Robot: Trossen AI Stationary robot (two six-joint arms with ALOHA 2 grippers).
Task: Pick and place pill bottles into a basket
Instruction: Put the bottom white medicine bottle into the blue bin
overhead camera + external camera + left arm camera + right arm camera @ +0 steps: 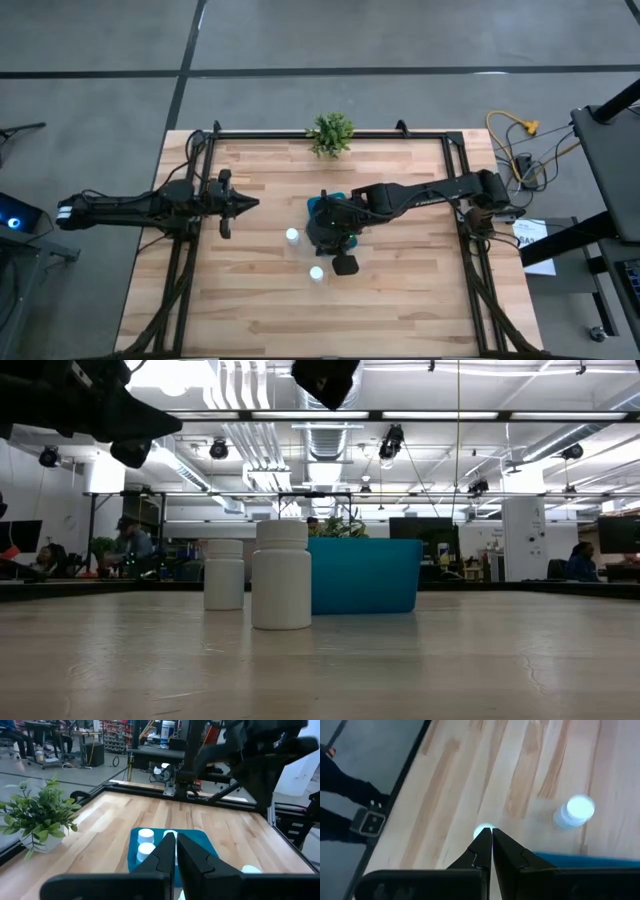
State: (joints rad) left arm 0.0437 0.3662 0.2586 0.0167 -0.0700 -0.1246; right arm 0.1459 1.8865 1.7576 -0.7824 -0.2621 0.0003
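Two white pill bottles stand upright on the wooden table just in front of the teal basket [318, 207]: one [292, 236] close to its near left corner, the other [316, 272] nearer the front edge. More white bottle caps [146, 836] show inside the basket. My right gripper [491, 833] is shut. It hangs well above the table, slanting down toward the nearer bottle [482, 830], whose cap shows just past the fingertips. My left gripper [175, 839] is shut and held level at the left, pointing toward the basket.
A small green potted plant [331, 133] stands at the table's far edge, behind the basket. A black frame [300, 131] runs along the table's far edge and sides. Bare wood lies in front of the bottles and to the right.
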